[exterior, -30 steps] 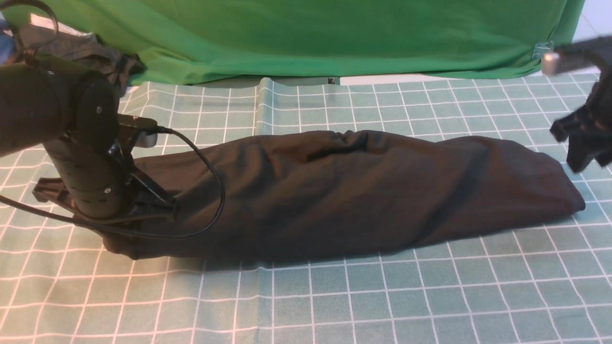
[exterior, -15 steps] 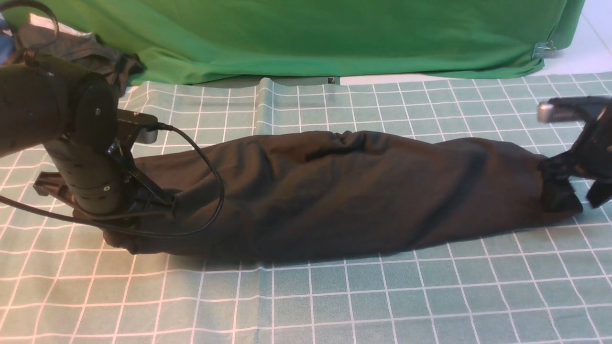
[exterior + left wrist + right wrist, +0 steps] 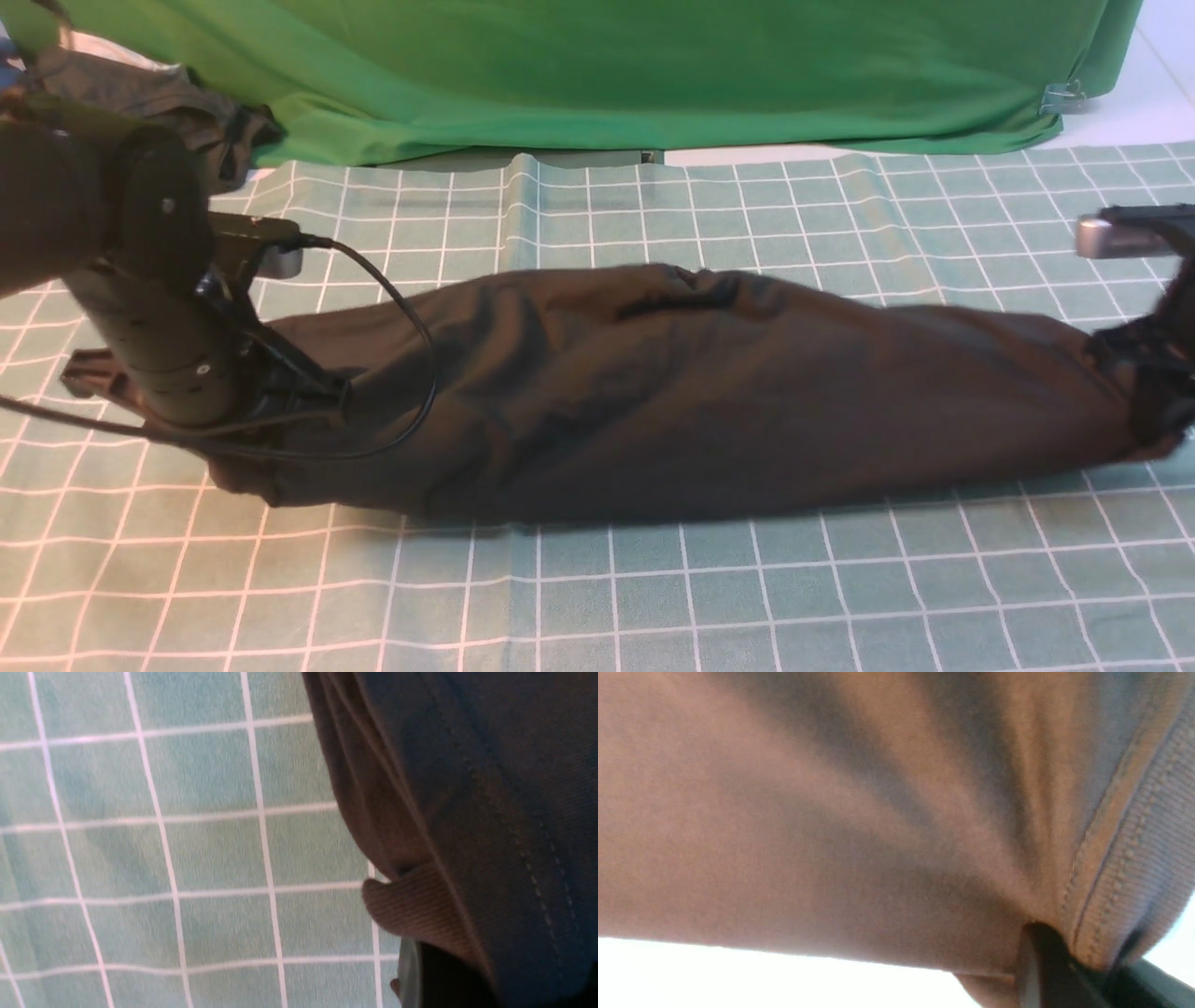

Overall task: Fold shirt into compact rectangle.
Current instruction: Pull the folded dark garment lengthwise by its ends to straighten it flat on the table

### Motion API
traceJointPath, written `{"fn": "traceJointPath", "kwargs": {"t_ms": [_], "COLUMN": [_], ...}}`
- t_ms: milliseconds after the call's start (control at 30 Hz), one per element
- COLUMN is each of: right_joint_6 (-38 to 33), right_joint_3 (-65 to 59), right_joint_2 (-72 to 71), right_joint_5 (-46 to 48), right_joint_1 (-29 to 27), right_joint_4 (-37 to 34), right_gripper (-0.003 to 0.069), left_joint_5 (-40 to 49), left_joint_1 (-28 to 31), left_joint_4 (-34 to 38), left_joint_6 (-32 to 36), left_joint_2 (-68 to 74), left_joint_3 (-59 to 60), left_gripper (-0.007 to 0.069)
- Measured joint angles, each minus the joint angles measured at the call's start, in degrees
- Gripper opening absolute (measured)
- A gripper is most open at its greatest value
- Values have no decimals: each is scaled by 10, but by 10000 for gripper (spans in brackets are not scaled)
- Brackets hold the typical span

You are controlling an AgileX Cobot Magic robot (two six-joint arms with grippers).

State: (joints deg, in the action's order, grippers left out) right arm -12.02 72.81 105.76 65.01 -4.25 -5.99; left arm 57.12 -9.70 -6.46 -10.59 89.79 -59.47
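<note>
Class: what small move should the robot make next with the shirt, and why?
Probably lift both ends together. The shirt lies as one long band on the checked cloth, the left gripper pinching its left end and the right gripper its right end, so raising it clear would let one end swing over the other.

The shirt (image 3: 709, 392) reads as soft black jersey cloth, matt all over, no shine anywhere. Close up in the left wrist view, its ribbed edge (image 3: 416, 905) shows fine ridges, with rows of stitching on the smoother knit beside it. In the right wrist view, the stitched hem (image 3: 1134, 868) is ribbed too. Underneath, the tablecloth (image 3: 747, 597) is matt cloth, teal with white grid lines, lightly creased. Behind, the green cloth (image 3: 597, 75) hangs dull and soft. The left arm (image 3: 159, 317) wears matt black plastic-looking casing, and its cable (image 3: 355, 257) has a faint rubbery sheen. A small clip (image 3: 1060, 93) glints like metal.
</note>
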Motion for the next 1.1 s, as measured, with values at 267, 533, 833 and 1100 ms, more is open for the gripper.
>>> {"fn": "traceJointPath", "kwargs": {"t_ms": [267,533,833,1100], "right_joint_6": [27,59,60,13], "right_joint_3": [-126,-143,-133,-72], "right_joint_2": [-51,-53,-156,-241], "right_joint_5": [-4,-18,-13,-18], "right_joint_1": [-2,-3,-3,-3], "right_joint_4": [60,75,72,-25], "right_gripper": [208,321,330,210], "left_joint_5": [21,7,59,120], "left_joint_1": [1,6,6,6], "left_joint_4": [-9,-12,-71,-129], "left_joint_6": [-17,-15,-28,-54], "left_joint_2": [-34,-34,-34,-46], "left_joint_3": [84,97,86,-5], "left_gripper": [129,129,316,469]}}
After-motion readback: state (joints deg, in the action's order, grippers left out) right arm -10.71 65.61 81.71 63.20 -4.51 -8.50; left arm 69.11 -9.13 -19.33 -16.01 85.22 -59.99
